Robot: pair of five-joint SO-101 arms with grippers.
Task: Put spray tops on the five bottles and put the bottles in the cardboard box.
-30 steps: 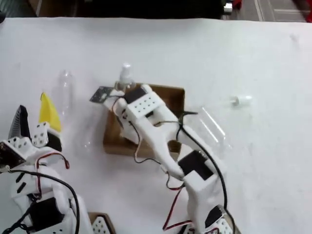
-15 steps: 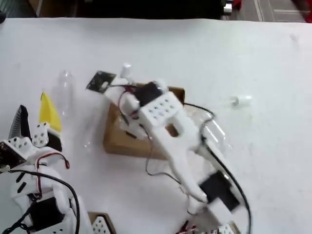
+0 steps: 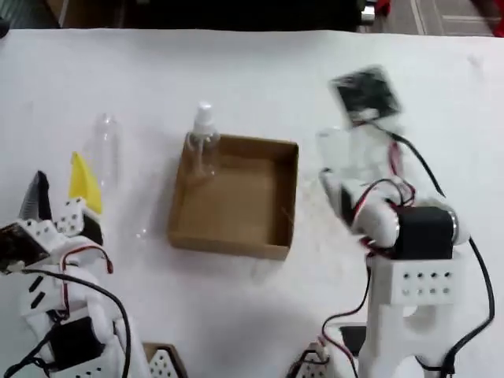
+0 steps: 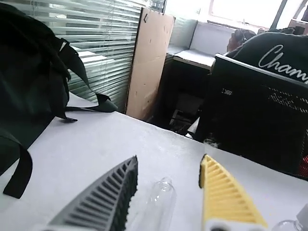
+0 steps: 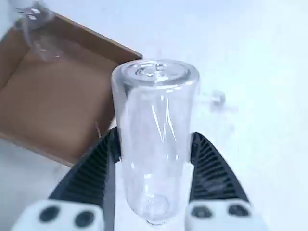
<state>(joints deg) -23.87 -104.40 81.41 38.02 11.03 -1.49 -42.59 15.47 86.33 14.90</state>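
Bottles, count: we count four, namely a held bottle, a capped bottle and two lying bottles.
Spray tops, count: two. One fitted spray top sits on the capped bottle, and one loose spray top lies on the white table.
Cardboard box, count: one, open at the top.
Grippers, count: two.
Right gripper: both black fingers are closed against the sides of the held bottle, which it carries off the table.
Held bottle, place: it lies between the right gripper's fingers and along them. Its flat end reaches past the fingertips and its narrow end points back toward the finger roots.
Left gripper: it is spread wide, one dark finger and one yellow, with nothing in its grasp.
One lying bottle, place: on its side on the table, just beyond the left gripper's fingertips and in line with the gap between them, apart from both fingers.
Capped bottle, place: upright inside the box, in the far corner on the left gripper's side, well apart from the right gripper.
Box, place: between the two grippers, beside the right gripper and lower than it.
Loose spray top, place: beyond the right gripper's fingertips, on the side away from the box.
Hard to make out: the held bottle's narrow end is cut off at the finger roots, so we cannot tell what it bears. The loose spray top is small and faint. In the left wrist view the capped bottle shows as a sliver at the edge.
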